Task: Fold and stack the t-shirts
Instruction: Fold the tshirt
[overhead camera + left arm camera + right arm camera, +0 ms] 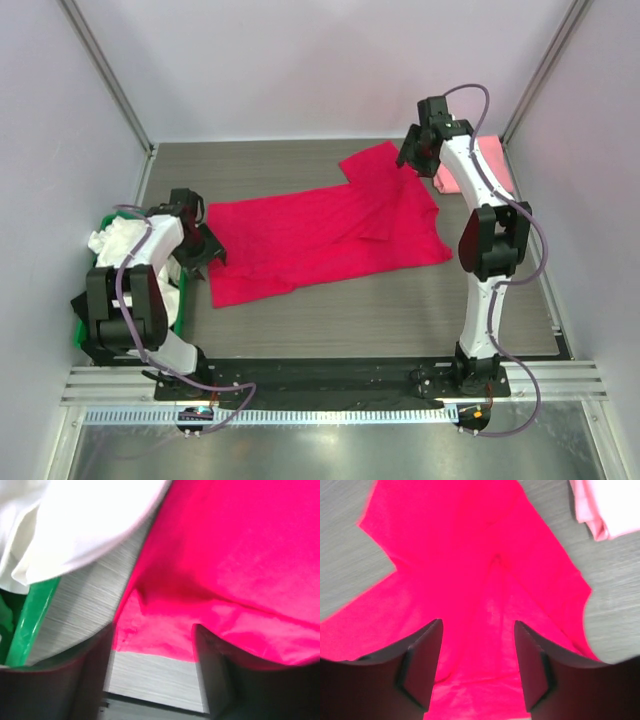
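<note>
Crimson t-shirt (320,235) is lying beneath the left gripper (152,630) and right gripper (477,625), jaws apart, gripping nothing; the left one is perhaps touching the hem, risking dragging it askew on lifting

I'm running a robot lab cell here, not a home or a shop. Blank pale wall panels (300,70) set in metal posts (108,75) box in a grey bench (400,320). The left arm (130,290) and right arm (490,240) are bolted at its near edge on an aluminium rail (570,378). A slotted cable duct (330,415) runs just in front of the rail.
</note>
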Robot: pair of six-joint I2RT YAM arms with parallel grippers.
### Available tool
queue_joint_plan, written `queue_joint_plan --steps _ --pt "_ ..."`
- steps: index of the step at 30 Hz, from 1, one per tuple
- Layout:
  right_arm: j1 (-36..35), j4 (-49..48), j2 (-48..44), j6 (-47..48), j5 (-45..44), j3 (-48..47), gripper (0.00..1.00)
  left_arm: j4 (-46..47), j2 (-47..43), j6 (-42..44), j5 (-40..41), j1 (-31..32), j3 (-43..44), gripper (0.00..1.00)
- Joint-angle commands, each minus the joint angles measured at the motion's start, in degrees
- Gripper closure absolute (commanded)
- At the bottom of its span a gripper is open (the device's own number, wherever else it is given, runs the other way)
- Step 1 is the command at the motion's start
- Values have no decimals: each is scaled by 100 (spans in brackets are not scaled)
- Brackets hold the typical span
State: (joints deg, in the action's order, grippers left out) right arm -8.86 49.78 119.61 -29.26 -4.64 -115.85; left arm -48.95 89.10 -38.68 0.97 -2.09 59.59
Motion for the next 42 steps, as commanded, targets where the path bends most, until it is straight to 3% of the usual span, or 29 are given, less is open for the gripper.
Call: queue_joint_plan --steps 1,4,8,14,20,32,35,37,38,39,40,42 --pt "34 559 -95 271 -255 -325 34 -88 -550 80 -273 -29 114 28" --pt "191 95 -990 158 -214 955 33 -194 -1305 -8 -141 -29 -184 21" --pt "622 -896 -2212 -53 296 3333 37 -185 -2123 -341 -141 -28 -755 22" --pt "1228 -1734 -3426 -80 947 5499 42 193 -2854 -851 -247 68 -1661 25" --pt "1615 -2112 -3296 25 1212 6188 44 552 -3074 -1449 -177 94 -2232 27" --pt "1712 -2499 -2566 60 1124 6198 51 1580 -2828 -1792 280 95 -2979 30" --pt "1739 -2534 -2522 60 1062 6189 62 1922 -2679 -1828 255 95 -3085 37" --pt "1748 -2561 -2478 69 1027 6180 75 2082 -2530 -1872 202 103 -3103 49" --pt "1765 -2561 -2469 60 1001 6180 80 2178 -2486 -1872 193 112 -3077 56" --pt "1791 -2552 -2478 60 983 6189 93 2205 -2381 -1846 193 112 -3050 74" --pt "1792 -2543 -2478 43 983 6189 97 2223 -2380 -1828 193 129 -2998 82" --pt "1914 -2517 -2600 17 922 6268 99 2171 -2239 -1714 184 121 -2770 100"
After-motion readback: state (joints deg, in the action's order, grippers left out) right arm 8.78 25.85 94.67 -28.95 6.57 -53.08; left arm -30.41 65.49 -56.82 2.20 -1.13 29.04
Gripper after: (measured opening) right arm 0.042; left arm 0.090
